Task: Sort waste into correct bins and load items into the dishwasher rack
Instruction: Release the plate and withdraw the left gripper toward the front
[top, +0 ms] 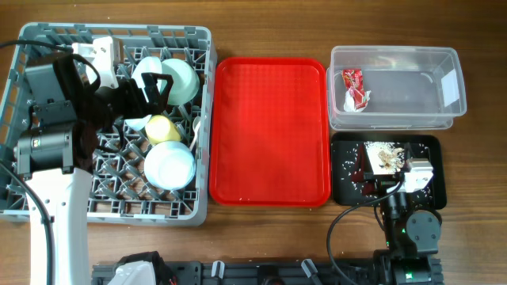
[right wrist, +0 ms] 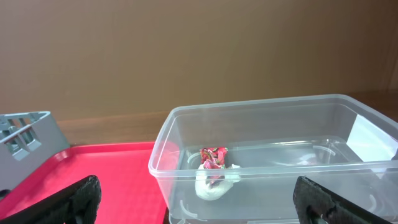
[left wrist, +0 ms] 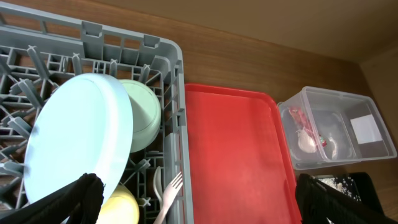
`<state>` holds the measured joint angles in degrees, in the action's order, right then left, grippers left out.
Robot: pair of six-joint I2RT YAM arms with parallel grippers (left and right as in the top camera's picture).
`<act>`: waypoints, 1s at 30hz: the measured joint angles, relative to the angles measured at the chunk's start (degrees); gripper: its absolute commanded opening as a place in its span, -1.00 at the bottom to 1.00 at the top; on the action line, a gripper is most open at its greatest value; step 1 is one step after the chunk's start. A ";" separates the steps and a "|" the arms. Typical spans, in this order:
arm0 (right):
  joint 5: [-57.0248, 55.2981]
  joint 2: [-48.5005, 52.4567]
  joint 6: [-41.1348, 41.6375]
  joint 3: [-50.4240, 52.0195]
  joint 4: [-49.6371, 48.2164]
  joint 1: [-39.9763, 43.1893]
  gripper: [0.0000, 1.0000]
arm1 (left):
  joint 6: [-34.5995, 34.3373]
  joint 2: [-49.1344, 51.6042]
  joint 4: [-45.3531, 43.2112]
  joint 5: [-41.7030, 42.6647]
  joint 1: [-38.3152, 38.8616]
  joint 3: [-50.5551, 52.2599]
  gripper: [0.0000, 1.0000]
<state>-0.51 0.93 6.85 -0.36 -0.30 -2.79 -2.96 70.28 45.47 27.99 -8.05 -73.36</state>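
Two grippers stand wide open with nothing between their fingers: the left gripper [left wrist: 202,202] hangs over the grey rack [top: 119,215] at the left, and the right gripper [right wrist: 199,199] sits low at the near right, over the black tray [top: 437,170]. Inside the rack a plate [left wrist: 78,137] leans on edge against a green bowl [left wrist: 144,115], with a yellow cup [top: 162,127], a pale blue cup [top: 169,165] and a fork [left wrist: 171,186] nearer. A bare red tray [top: 269,131] lies in the middle, red-and-white wrappers [top: 354,89] rest in the clear tub [top: 396,120] at the far right, and whitish scraps [top: 384,154] lie in the black tray.
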 measured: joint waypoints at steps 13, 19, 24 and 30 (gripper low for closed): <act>0.00 -0.02 0.00 0.00 0.00 0.00 1.00 | 0.02 -13.99 1.01 -8.94 3.65 1.09 1.00; -0.02 -0.04 0.00 0.00 -0.09 0.00 0.99 | 0.02 -36.59 1.53 -10.60 9.62 7.43 1.00; -0.02 -0.04 0.00 0.00 -0.09 0.00 0.99 | 0.02 -52.04 1.88 -11.06 11.87 19.28 1.00; -0.13 -0.04 0.00 0.00 -0.11 0.00 0.99 | -1.18 -64.98 -5.40 -11.58 11.93 35.91 1.00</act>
<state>-0.64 0.89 6.85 -0.36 -0.40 -2.79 -4.14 5.30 40.07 16.40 3.88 -37.45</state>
